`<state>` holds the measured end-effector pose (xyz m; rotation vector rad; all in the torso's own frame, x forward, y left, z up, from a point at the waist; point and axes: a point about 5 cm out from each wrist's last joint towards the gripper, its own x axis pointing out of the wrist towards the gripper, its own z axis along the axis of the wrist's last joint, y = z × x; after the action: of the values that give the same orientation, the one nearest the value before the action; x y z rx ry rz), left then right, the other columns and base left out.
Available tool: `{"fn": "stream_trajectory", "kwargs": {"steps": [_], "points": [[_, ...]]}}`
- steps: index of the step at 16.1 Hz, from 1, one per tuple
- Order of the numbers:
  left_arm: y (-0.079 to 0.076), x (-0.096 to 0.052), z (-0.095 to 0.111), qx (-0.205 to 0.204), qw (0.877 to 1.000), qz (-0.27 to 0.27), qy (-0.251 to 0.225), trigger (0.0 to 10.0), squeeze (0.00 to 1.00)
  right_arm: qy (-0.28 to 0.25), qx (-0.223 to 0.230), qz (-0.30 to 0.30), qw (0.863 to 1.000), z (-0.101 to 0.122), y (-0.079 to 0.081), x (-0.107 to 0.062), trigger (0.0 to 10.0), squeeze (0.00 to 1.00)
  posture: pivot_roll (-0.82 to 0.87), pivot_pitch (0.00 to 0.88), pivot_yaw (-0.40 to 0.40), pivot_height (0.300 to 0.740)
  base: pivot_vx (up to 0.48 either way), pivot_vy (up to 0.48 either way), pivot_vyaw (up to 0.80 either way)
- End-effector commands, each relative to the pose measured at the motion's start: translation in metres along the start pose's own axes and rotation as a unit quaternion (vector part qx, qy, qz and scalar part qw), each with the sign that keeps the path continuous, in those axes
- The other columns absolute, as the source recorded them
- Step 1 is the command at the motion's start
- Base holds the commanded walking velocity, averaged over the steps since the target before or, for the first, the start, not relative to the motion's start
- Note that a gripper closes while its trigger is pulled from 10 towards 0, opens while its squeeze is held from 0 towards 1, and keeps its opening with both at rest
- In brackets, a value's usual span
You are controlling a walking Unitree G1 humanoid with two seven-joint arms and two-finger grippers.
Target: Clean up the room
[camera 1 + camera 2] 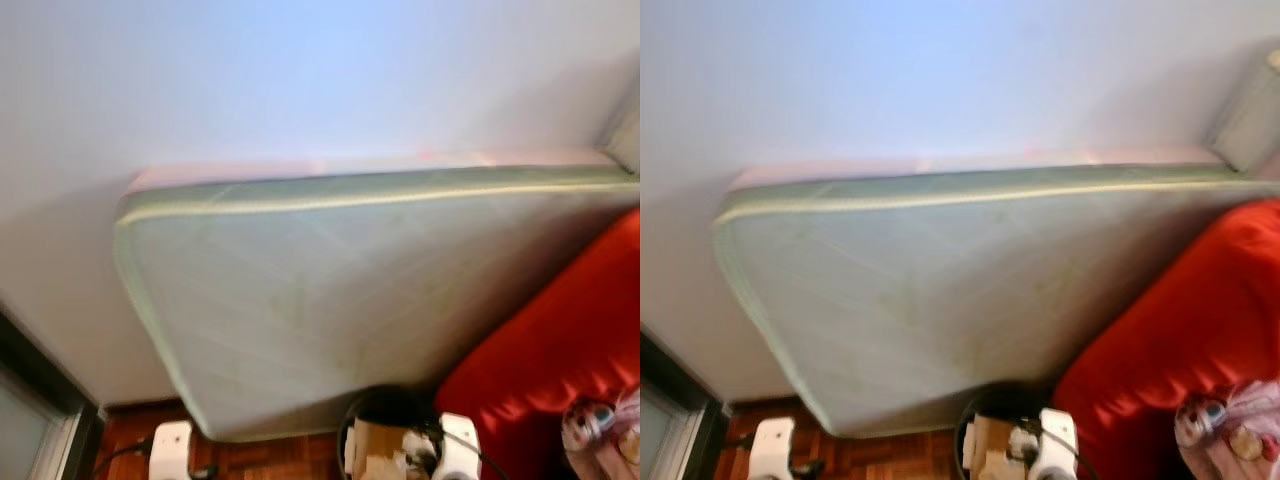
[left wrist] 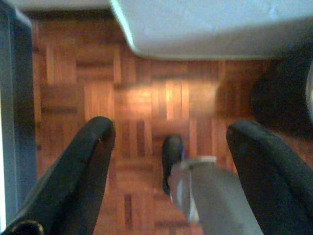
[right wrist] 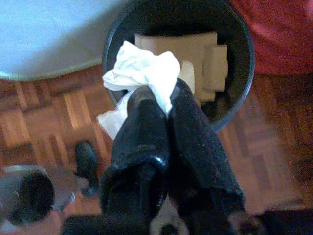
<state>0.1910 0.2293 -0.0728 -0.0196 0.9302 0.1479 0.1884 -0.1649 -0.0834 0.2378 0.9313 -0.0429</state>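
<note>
My right gripper (image 3: 164, 95) is shut on a crumpled white tissue (image 3: 142, 73), which it holds above the near rim of a round black bin (image 3: 244, 63). Flat pieces of brown cardboard (image 3: 195, 54) lie inside the bin. In the left eye view the bin (image 1: 385, 405) stands on the floor at the foot of the mattress, between my two white wrists. My left gripper (image 2: 171, 128) hangs open over parquet floor (image 2: 146, 98), with nothing between its fingers.
A pale green mattress (image 1: 330, 290) leans on its side against the white wall. A red cushion or sofa (image 1: 560, 350) lies to the right, touching the bin's side, with a clear bag of items (image 1: 600, 430) at its lower edge. A dark door frame (image 1: 30, 370) stands at the left.
</note>
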Motion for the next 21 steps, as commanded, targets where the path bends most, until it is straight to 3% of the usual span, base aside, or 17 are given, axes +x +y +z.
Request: {"fn": "stream_trajectory", "kwargs": {"steps": [1,4,10,13,14,15,21], "points": [[-0.008,0.002,0.005,-0.006,1.000,-0.011,-0.006,10.0,0.00,0.008,0.004,-0.021,1.000,-0.006,-0.015,-0.004,10.0,0.00,0.06,0.000,-0.050,0.740,0.311,0.000,0.00],[-0.008,0.002,0.006,-0.002,1.000,-0.008,-0.011,10.0,0.00,0.005,0.002,-0.021,1.000,-0.005,-0.015,-0.004,10.0,0.00,0.05,0.000,-0.050,0.740,0.205,0.000,0.00],[-0.007,0.000,0.014,-0.005,0.998,-0.001,-0.066,10.0,0.00,-0.032,0.014,-0.021,0.999,-0.002,-0.015,-0.004,10.0,0.00,0.04,0.000,-0.038,0.740,0.000,0.000,0.00],[-0.008,-0.002,0.016,-0.003,0.995,-0.017,-0.100,10.0,0.00,-0.059,-0.010,-0.008,0.998,0.001,-0.014,-0.006,10.0,0.00,0.02,0.000,-0.024,0.740,0.000,0.000,0.00],[-0.039,0.000,0.093,0.008,0.977,-0.043,-0.206,10.0,0.00,-0.075,-0.003,-0.004,0.997,0.001,-0.014,-0.007,10.0,0.00,0.01,0.000,-0.022,0.740,0.000,0.000,0.00],[-0.045,-0.002,0.108,0.008,0.971,-0.050,-0.232,10.0,0.00,-0.086,-0.002,0.000,0.996,0.002,-0.014,-0.008,10.0,0.00,0.01,0.000,-0.022,0.740,0.000,0.000,0.00],[-0.045,-0.009,0.113,0.008,0.955,-0.054,-0.292,10.0,0.00,-0.145,0.005,0.026,0.989,-0.005,-0.016,-0.016,10.0,0.00,0.04,0.000,-0.052,0.740,0.000,0.000,0.00]]}}
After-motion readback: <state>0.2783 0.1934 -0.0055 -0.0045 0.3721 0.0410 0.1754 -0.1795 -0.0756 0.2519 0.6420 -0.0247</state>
